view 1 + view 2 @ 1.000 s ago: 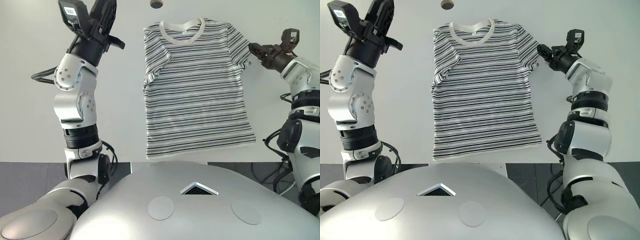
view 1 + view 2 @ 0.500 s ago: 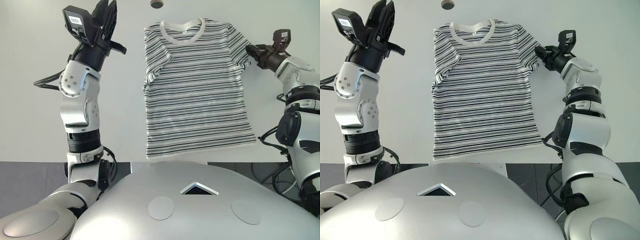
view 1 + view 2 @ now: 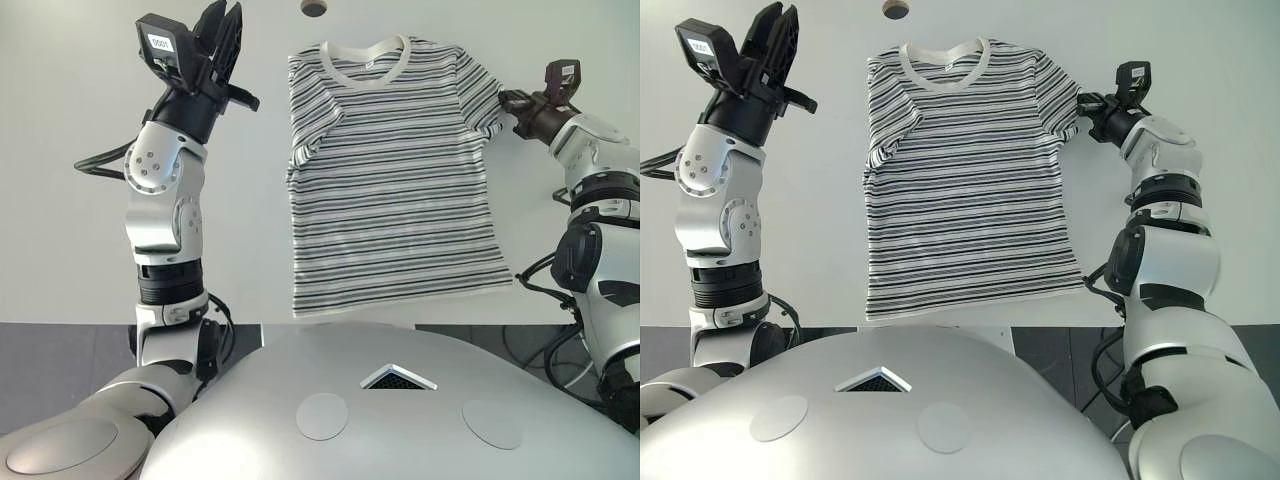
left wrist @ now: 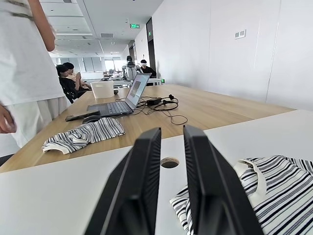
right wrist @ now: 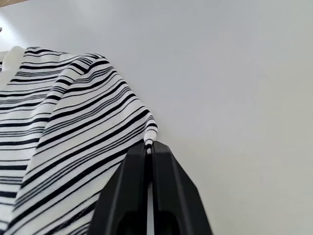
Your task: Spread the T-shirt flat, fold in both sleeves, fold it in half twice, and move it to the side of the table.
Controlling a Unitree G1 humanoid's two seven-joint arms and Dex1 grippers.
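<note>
The right claw (image 3: pixel 507 99) is pinching the hem of the right sleeve (image 3: pixel 484 95) of the striped T-shirt (image 3: pixel 390 190), having slid in from just beside it over the last second (so the sleeve fold is probably starting). The left claw (image 3: pixel 226 14) is hanging raised beside the collar (image 3: pixel 365 55), fingers narrowly parted and holding nothing, after drifting slightly toward the shirt. The shirt is lying flat mid-worktop (image 3: pixel 70 260). A white printed label (image 3: pixel 160 42) is sitting on the left wrist, and I am leaving its print unread.
</note>
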